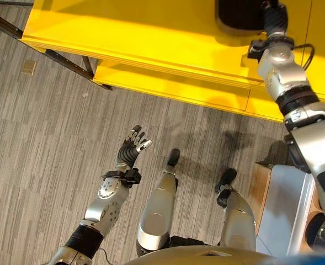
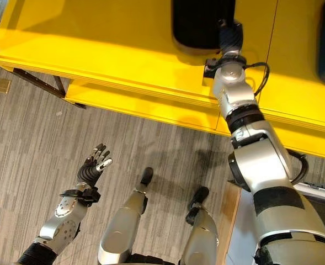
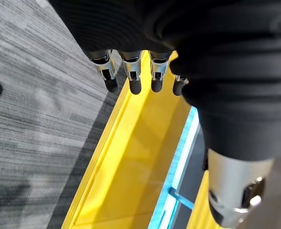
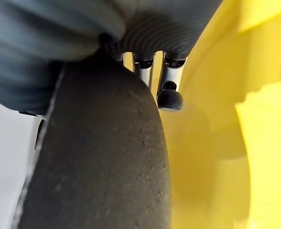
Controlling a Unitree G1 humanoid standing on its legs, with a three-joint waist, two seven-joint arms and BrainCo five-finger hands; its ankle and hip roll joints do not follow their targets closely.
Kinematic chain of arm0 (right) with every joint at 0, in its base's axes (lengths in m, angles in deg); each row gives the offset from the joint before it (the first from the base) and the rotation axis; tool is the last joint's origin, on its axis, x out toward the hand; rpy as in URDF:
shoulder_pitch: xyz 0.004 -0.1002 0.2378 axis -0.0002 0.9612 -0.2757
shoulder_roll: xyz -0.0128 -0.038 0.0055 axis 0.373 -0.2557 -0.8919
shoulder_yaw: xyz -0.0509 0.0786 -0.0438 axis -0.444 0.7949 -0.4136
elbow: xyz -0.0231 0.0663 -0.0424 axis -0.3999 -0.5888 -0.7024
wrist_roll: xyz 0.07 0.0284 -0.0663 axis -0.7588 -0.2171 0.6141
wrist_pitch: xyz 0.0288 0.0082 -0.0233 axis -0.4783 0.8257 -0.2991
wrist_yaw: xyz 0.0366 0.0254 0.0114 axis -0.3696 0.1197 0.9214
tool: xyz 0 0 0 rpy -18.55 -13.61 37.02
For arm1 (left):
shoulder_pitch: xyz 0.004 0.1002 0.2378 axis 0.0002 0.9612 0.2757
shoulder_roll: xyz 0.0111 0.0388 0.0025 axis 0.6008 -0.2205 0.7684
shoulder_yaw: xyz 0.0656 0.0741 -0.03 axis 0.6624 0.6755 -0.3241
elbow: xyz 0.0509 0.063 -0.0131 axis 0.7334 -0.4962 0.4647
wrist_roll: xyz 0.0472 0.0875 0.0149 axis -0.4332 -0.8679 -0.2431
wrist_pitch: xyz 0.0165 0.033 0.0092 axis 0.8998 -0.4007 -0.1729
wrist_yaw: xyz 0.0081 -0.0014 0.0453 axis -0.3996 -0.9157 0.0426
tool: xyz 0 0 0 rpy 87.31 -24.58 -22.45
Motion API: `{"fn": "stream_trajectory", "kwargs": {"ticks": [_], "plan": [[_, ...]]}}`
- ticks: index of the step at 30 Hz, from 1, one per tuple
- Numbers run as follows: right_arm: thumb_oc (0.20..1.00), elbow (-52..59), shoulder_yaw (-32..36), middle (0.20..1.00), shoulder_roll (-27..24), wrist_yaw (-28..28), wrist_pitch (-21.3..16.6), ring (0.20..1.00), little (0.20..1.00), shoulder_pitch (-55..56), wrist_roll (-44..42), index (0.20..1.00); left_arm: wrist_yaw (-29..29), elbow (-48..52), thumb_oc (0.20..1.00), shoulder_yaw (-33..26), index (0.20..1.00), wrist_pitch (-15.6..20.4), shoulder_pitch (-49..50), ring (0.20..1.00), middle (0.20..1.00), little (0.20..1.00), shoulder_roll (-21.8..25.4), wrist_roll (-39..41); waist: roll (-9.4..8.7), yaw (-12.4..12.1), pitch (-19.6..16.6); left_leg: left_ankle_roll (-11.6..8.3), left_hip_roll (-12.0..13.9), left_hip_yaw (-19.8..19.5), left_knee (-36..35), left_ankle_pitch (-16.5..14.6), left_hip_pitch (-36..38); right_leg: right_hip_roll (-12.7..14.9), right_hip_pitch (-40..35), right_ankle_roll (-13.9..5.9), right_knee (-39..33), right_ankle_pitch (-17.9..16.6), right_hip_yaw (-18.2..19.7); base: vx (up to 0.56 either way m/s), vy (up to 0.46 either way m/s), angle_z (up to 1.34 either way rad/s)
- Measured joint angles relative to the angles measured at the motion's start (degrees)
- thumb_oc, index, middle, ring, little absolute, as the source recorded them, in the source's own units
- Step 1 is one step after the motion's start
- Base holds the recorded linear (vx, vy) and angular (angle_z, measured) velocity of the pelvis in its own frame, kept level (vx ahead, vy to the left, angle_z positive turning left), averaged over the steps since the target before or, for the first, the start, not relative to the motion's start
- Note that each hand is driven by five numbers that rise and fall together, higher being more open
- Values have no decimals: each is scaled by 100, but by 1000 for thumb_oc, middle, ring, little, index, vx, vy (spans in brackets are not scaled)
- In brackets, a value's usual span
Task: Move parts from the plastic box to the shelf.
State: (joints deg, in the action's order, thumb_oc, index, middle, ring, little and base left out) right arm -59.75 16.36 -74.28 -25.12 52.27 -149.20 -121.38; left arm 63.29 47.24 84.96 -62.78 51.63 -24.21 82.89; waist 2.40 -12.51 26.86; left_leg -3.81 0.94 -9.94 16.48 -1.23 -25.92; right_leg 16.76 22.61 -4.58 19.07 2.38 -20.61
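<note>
Your right arm is reaching up over the yellow shelf [image 2: 123,38], and your right hand [image 4: 171,93] is holding a black rubbery part [image 2: 202,23] over the shelf's top surface. In the right wrist view the fingers are running down beside the part's curved edge. Your left hand [image 1: 133,146] is hanging low over the grey wood-grain floor [image 1: 41,138], well apart from the shelf, fingers relaxed and spread, holding nothing.
</note>
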Motion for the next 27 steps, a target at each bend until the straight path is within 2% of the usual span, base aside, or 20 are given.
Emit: {"fn": "stream_trajectory", "kwargs": {"ticks": [3,11,15,27], "plan": [[200,-423,-77,200,-172,17,-6,200,200,-245,-94,200,1,21,1000,84,1000,8,-148,1000,1000,1000,4,-1,15,-16,9,5,-36,-18,136,-8,-149,38,126,10,118,15,8,1,17,3],[200,-1022,-119,200,-243,98,19,200,200,-300,-310,200,1,43,1000,110,1000,27,-225,1000,1000,1000,29,34,21,-53,11,7,-86,0,446,-95,-375,43,305,13,283,7,102,7,12,-2],[200,-1099,-115,200,-391,112,48,200,200,-316,-405,200,3,59,1000,147,1000,37,-245,1000,1000,1000,52,36,23,-62,11,26,-92,-17,500,-126,-418,71,314,3,303,19,96,-25,8,3],[200,-1359,-157,200,-380,119,144,200,200,-427,-385,200,6,64,1000,190,1000,58,-321,1000,1000,1000,94,38,26,-84,10,55,-139,-6,565,-139,-404,113,274,-23,296,-8,108,-14,-6,0]]}}
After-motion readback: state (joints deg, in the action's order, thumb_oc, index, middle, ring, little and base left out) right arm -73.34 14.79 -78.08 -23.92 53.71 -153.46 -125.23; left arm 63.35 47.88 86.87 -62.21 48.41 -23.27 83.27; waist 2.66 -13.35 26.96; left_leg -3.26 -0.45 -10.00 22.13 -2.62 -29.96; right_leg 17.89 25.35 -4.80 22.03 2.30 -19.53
